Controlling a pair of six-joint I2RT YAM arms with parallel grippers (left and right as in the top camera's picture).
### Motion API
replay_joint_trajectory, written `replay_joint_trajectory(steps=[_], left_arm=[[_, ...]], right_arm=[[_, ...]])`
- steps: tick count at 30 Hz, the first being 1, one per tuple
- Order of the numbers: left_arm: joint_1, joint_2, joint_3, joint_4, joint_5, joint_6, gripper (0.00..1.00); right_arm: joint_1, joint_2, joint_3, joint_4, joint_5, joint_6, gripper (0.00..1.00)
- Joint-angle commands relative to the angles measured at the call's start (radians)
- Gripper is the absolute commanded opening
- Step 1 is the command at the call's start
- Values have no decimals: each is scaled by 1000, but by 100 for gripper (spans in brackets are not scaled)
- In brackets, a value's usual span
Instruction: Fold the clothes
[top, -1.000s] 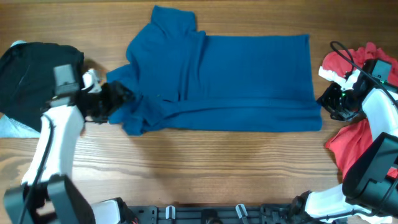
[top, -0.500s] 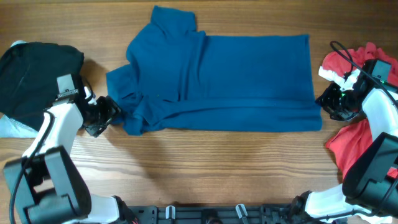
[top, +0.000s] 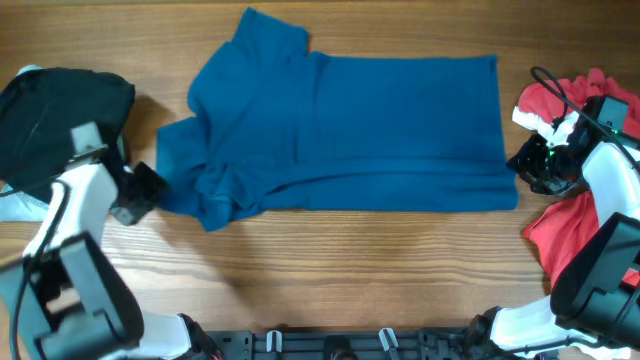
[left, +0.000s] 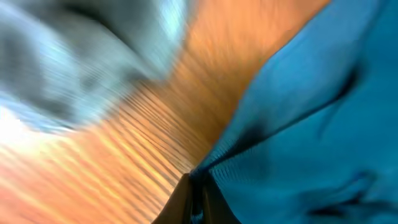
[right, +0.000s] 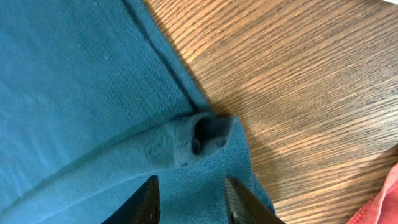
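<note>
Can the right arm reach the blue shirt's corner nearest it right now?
Probably yes: the right gripper hangs open right over that curled corner of the blue shirt, with nothing lying between them.

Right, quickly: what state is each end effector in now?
Left end effector: closed on the edge of the blue T-shirt.
Right end effector: open, over the shirt's corner.
</note>
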Motion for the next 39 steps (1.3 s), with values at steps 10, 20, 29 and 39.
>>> replay_joint_trajectory(steps=[10,20,29,39], left_arm=[[12,-148,50,-95,148,-23,60],[-355,-134,-49,-88,187,-254,50],[-388,-91,-84,-12,92,-286,53],[-388,-90,-83,124,119,-286,4]], right_arm=[[3,5,0,-5,-16,2,35],[2,5,0,-5,-16,1,35],[2,5,0,-8,-16,2,35],[2,5,0,-10,-16,1,35]])
